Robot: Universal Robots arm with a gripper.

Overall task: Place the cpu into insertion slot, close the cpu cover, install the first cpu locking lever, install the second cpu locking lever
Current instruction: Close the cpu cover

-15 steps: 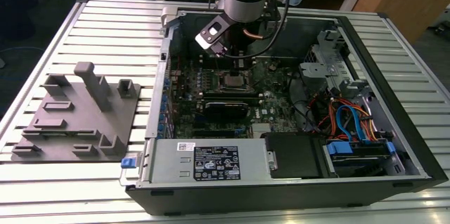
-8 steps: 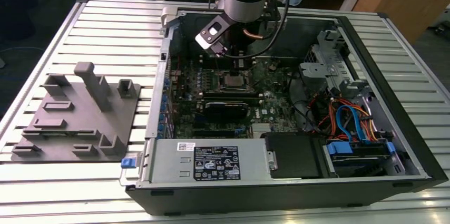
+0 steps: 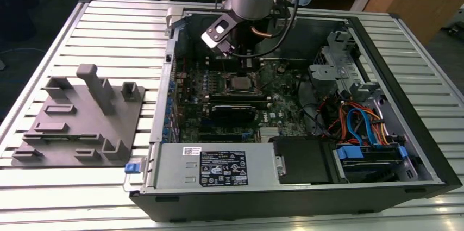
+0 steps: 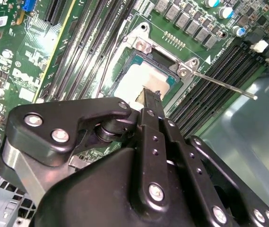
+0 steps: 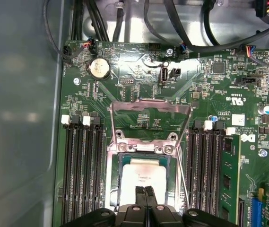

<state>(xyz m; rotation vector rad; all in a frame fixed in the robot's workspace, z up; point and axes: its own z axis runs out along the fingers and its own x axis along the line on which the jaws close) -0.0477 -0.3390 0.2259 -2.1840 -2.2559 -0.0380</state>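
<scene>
Sitting in the dark silver-rimmed insertion slot mid-frame in the exterior view, the small silvery-grey cpu has the black gripper pinched closed right at it (silvery cpu cover frame flipped open).

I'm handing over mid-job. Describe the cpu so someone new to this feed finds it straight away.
Start at the open computer case and its green board. Between the two banks of long black memory slots sits a square metal-rimmed socket, at the tip of the claw. The cpu is the flat, pale silvery square inside it, solid-topped, unlike the windowed cover beside it.
</scene>
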